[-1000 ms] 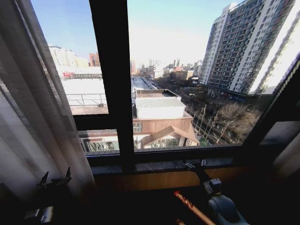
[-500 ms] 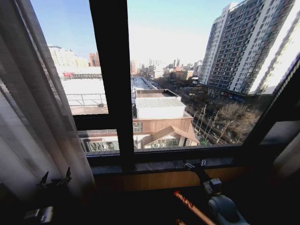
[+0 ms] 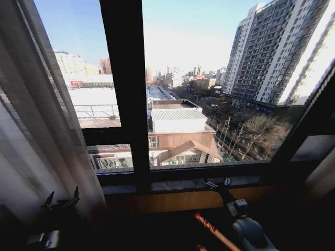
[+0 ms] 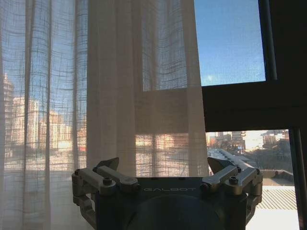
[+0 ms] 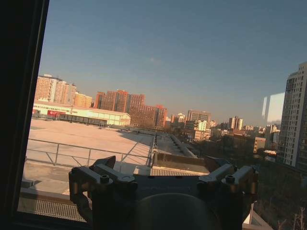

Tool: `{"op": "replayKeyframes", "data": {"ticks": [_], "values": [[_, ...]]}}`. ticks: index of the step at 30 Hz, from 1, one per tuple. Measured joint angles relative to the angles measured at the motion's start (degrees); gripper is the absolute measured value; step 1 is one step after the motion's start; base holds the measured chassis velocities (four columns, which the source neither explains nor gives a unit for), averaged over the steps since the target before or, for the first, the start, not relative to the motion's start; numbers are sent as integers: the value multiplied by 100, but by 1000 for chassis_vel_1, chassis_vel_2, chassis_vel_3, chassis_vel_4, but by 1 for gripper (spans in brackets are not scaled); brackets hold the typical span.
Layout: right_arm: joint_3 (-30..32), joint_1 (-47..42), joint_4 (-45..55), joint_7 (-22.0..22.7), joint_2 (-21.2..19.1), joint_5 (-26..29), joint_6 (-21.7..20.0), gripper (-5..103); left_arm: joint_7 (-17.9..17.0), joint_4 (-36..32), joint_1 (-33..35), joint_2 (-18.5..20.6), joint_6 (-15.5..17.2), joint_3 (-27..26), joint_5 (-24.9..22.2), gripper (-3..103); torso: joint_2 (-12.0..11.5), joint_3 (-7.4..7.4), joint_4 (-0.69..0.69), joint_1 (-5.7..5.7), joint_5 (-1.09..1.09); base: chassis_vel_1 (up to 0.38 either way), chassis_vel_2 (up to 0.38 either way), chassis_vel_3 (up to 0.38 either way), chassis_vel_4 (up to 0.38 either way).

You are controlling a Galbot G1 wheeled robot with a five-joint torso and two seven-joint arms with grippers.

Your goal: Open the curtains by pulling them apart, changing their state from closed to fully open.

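Note:
The sheer white curtain hangs gathered in folds along the left side of the window. In the left wrist view the same curtain covers the left two thirds of the glass. My left gripper is low beside the curtain's lower part, and in its own view the left gripper is open and empty just short of the fabric. My right gripper is low at the window sill, right of the centre bar. It faces bare glass, and the right gripper is open and holds nothing.
A thick black window frame bar runs up the middle, with a cross bar and the dark sill below. A slanted dark frame closes the right side. City buildings lie beyond the glass.

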Motion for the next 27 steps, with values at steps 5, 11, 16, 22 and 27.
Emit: {"op": "replayKeyframes", "data": {"ticks": [5,11,16,22,27], "values": [[0,0,0,0,0,0,0,100,0,0,0,0,0,0,0,100,0,0,0,0,0,0,0,0,0],[0,0,0,0,0,0,0,100,0,0,0,0,0,0,0,100,0,0,0,0,0,0,0,0,0],[0,0,0,0,0,0,0,100,0,0,0,0,0,0,0,100,0,0,0,0,0,0,0,0,0],[0,0,0,0,0,0,0,100,0,0,0,0,0,0,0,100,0,0,0,0,0,0,0,0,0],[0,0,0,0,0,0,0,100,0,0,0,0,0,0,0,100,0,0,0,0,0,0,0,0,0]]}}
